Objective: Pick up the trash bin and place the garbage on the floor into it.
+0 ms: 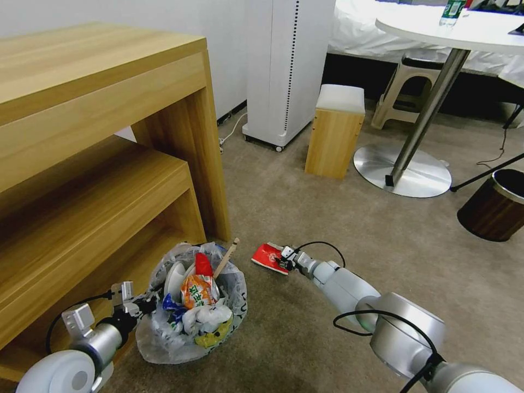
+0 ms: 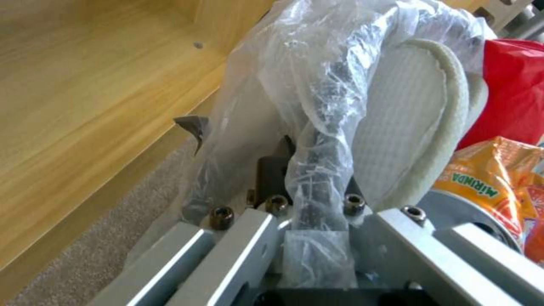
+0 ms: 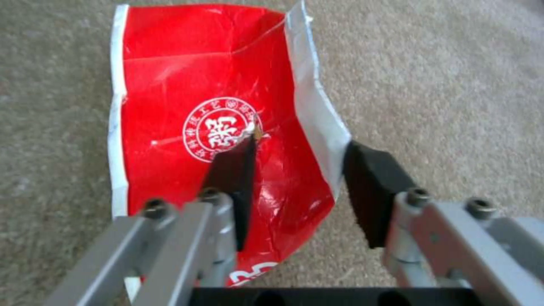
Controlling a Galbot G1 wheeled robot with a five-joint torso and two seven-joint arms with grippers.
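Observation:
The trash bin [image 1: 159, 337], lined with a crinkly clear bag, stands on the beige floor [image 1: 338, 229] beside the wooden desk. It holds garbage: a white slipper [image 1: 176, 278], a red wrapper [image 1: 203, 265], an orange packet [image 1: 197, 289] and a wooden stick [image 1: 226, 257]. My left gripper [image 1: 144, 304] is shut on the bin's bag-covered rim [image 2: 329, 106], next to the slipper [image 2: 408, 127]. A crushed red paper cup lies flat on the carpet. My right gripper [image 3: 303, 142] is open low over it, one finger above the red cup [image 3: 187, 85], the other just off its white edge.
A wooden desk with a lower shelf [image 1: 109, 164] rises at the left, close to the bin. Farther off stand a wooden stool [image 1: 334, 131], a white appliance [image 1: 286, 65], a round table's metal base [image 1: 403, 169] and a dark wood-grain bin [image 1: 494, 204]. Open carpet lies between.

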